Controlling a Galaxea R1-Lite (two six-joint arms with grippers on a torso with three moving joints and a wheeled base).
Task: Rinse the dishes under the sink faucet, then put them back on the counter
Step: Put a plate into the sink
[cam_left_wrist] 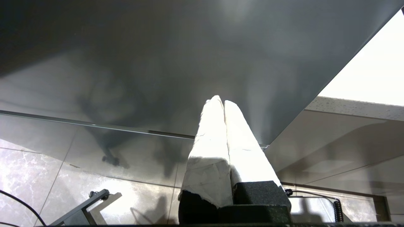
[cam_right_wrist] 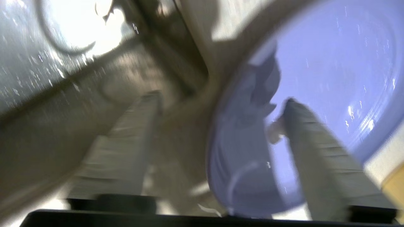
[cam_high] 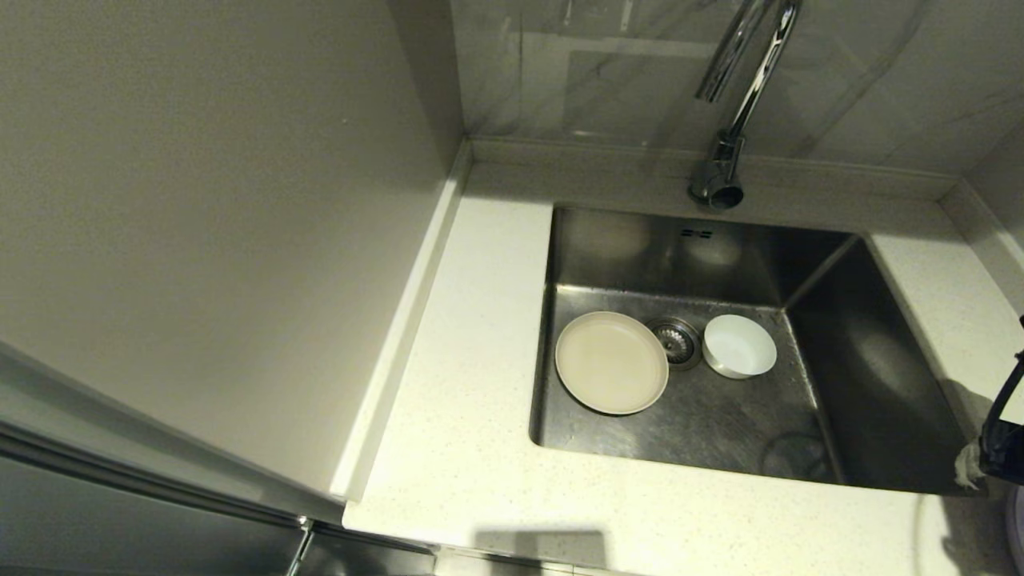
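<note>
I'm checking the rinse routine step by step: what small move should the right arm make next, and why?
Probably lift the right gripper clear of the lavender plate: its fingers stand open astride the rim, and the plate glints wet and seems to lie on the counter beside the sink, in which the cream plate and white bowl lie. The left gripper is parked, shut.

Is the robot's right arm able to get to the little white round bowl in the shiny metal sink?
Probably yes. The small white round bowl sits uncovered on the floor of the steel sink, beside the drain, apart from the cream plate. The right gripper is at the sink's near right corner, jaws apart, the lavender plate's rim between.
</note>
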